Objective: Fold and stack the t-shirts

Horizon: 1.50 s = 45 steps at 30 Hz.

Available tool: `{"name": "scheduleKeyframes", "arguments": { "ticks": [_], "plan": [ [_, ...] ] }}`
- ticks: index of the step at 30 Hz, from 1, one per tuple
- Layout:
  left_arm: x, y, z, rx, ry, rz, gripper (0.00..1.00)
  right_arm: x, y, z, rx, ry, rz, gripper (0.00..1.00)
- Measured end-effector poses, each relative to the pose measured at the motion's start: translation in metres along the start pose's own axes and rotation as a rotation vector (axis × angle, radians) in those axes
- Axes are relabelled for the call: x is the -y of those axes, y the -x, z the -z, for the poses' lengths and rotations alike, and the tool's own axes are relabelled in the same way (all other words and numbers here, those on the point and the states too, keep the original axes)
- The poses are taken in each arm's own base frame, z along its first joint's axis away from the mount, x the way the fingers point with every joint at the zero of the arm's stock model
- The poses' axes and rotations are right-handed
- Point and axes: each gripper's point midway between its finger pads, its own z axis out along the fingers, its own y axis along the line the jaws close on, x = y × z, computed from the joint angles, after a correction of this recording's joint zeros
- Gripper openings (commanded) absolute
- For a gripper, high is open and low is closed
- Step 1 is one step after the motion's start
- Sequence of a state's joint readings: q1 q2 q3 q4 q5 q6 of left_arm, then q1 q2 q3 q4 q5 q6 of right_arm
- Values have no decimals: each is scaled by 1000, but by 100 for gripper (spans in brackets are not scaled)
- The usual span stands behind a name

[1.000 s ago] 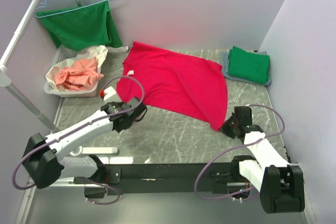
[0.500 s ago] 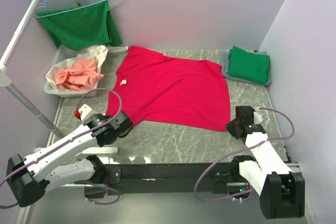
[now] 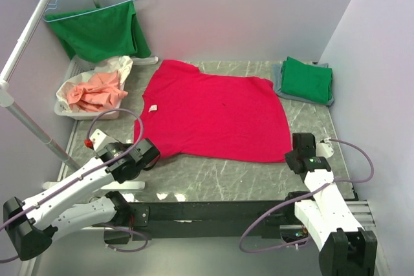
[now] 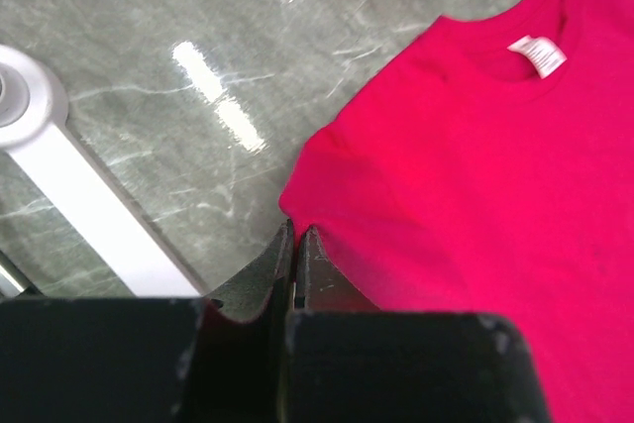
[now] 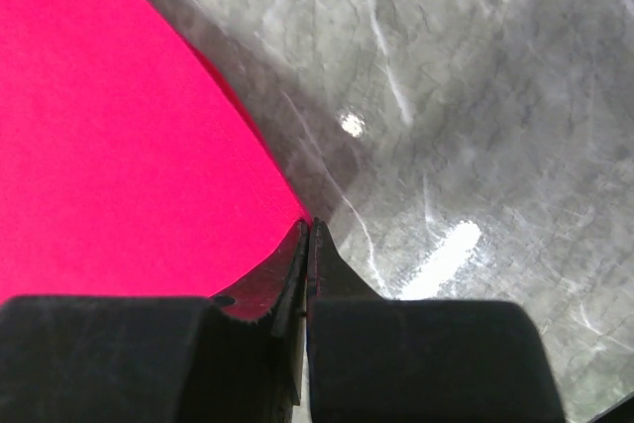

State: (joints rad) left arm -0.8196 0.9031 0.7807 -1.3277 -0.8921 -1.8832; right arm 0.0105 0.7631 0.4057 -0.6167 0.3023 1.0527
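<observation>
The crimson t-shirt [image 3: 217, 111] is lying spread flat in the middle of the table [image 3: 213, 174], and its long axis is running from left to right. Its collar, with a small white label [image 3: 152, 108], is pointing to the left side, and the hem is pointing to the right. The cloth is looking soft and matte, and it is forming nearly a rectangle with only shallow wrinkles.

The left gripper [image 3: 154, 153] is clenched on the near left corner of this shirt, just beside the collar. In the left wrist view its 2 black fingers [image 4: 260, 279] are pressing together with red fabric between them. The right gripper [image 3: 290, 157] is pinching the near right corner of the hem in the same way.

The table is showing a glossy grey-green marble pattern with pale veins. At its far right corner the green t-shirt [image 3: 308, 79] is sitting folded into a neat square on top of the grey t-shirt [image 3: 279, 86], which is also folded.
</observation>
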Motion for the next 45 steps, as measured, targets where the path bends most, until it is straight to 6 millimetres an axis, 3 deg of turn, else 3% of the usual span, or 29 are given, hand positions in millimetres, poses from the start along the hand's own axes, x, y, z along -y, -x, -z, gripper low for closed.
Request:
{"name": "scheduleKeyframes", "arguments": {
  "ticks": [13,16,17,20,22,28,33,40,45],
  "plan": [
    [10,18,7,34,-58,72,1,14,-35,-12,-137,-55,-28,0],
    [10,17,7,34,-56,70,1,17,-35,-12,-135,-71,-54,19],
    [10,17,7,34,-56,70,1,18,-34,-11,-127,-78,-63,30],
    [10,16,6,35,-51,63,1,21,-27,-6,-95,-83,-89,45],
    [10,16,6,36,-48,59,1,20,-20,-1,-65,-70,-102,48],
    [10,13,4,36,-37,46,1,-1,6,19,13,28,-119,50],
    [9,10,3,34,-23,29,1,-21,12,24,7,87,-65,50],
    [9,6,0,41,-3,10,1,-52,-20,8,-146,138,164,50],
    [7,0,-6,52,35,-29,1,-92,-55,10,-240,217,391,51]
  ]
}}
